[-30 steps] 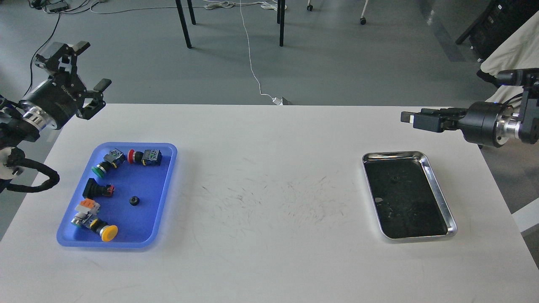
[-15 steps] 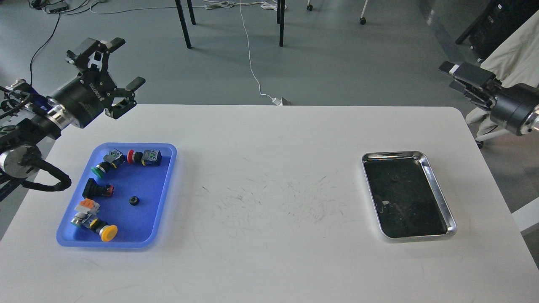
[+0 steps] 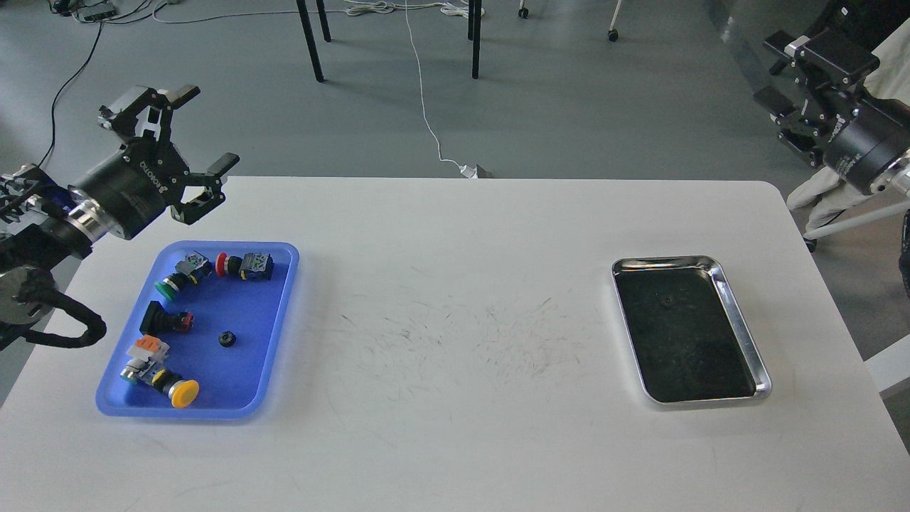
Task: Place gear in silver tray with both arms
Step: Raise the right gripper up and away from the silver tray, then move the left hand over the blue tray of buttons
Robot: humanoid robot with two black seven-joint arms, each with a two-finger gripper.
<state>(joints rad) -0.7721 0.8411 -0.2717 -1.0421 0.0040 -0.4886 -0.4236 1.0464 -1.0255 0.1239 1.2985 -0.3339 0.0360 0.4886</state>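
Note:
The gear (image 3: 227,339), small, black and ring-shaped, lies in the blue tray (image 3: 274,320) at the left. The silver tray (image 3: 739,323) sits at the table's right; a small dark ring-like piece (image 3: 666,302) rests on its dark bottom. My left gripper (image 3: 204,128) hovers open above the table's far left corner, beyond the blue tray, with nothing between its fingers. My right gripper (image 3: 778,71) is raised past the table's far right corner, well above and behind the silver tray, its jaws spread and empty.
Several push-button switches with green, red and yellow caps, such as the yellow one (image 3: 183,393), share the blue tray with the gear. The white table (image 3: 455,398) is scuffed in the middle. Chair legs (image 3: 310,39) and cables are on the floor behind.
The right arm swung up and to the right, off the table, and its jaws went from together to spread. The left gripper moved right over the corner, then back a little, staying open.

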